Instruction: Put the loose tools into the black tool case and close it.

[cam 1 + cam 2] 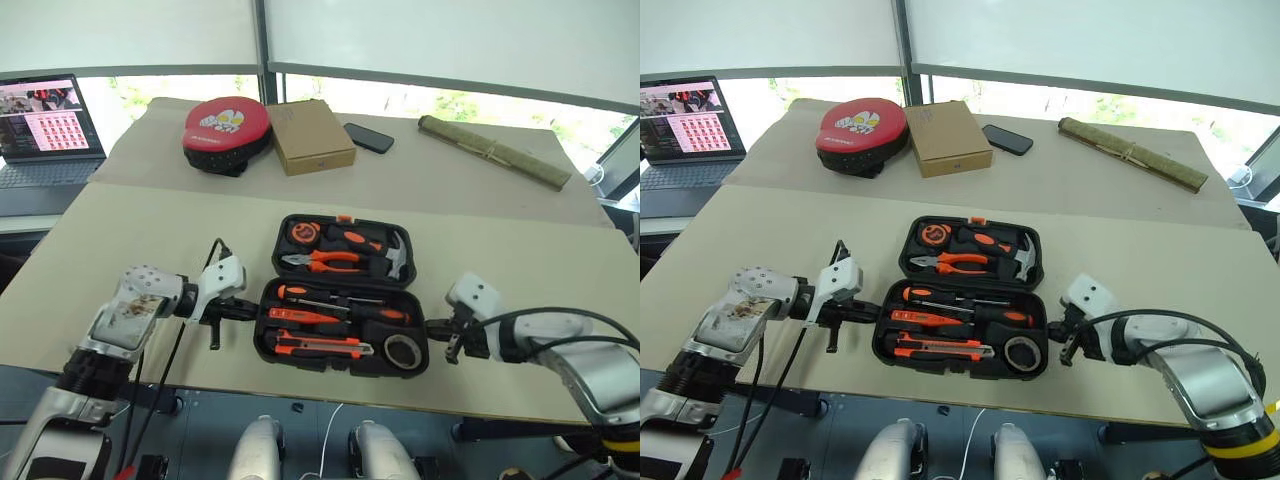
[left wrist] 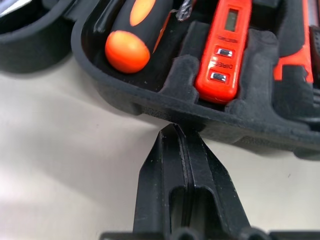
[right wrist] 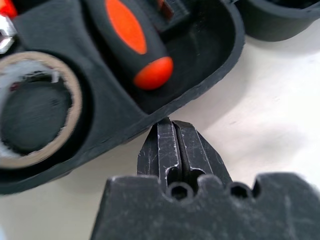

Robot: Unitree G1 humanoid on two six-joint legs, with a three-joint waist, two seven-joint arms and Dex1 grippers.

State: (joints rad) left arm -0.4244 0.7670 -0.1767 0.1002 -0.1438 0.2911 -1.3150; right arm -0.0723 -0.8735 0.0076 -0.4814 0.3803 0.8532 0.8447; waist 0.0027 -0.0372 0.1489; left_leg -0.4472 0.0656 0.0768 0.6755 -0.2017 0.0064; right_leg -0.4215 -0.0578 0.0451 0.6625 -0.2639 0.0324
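Flanking the open tool case (image 1: 342, 300) on the near part of the table (image 1: 120, 250), both grippers sit pressed shut and empty, one at each short end. The left gripper (image 1: 243, 311) points its closed tips at the case's left rim, right up against it in the left wrist view; the right gripper (image 1: 437, 326) does the same at the right rim, tips at the wall beside the tape roll (image 1: 403, 350). Bare table lies to the left of the left arm and to the right of the right one, and a narrow strip runs between the case and the table's near edge. Inside the near half of the case, two screwdrivers (image 1: 330, 297) lie in their slots, the slim tester (image 1: 305, 316) below them, the utility knife (image 1: 320, 345) nearest the front, the tape roll in the right corner. The far half, lying flat open, holds pliers (image 1: 325, 262), a hammer (image 1: 392, 256) and a tape measure (image 1: 302, 232). Well back sit a red pad (image 1: 226, 130), a cardboard box (image 1: 311, 135), a phone (image 1: 369, 137) and a rolled bundle (image 1: 493, 151).
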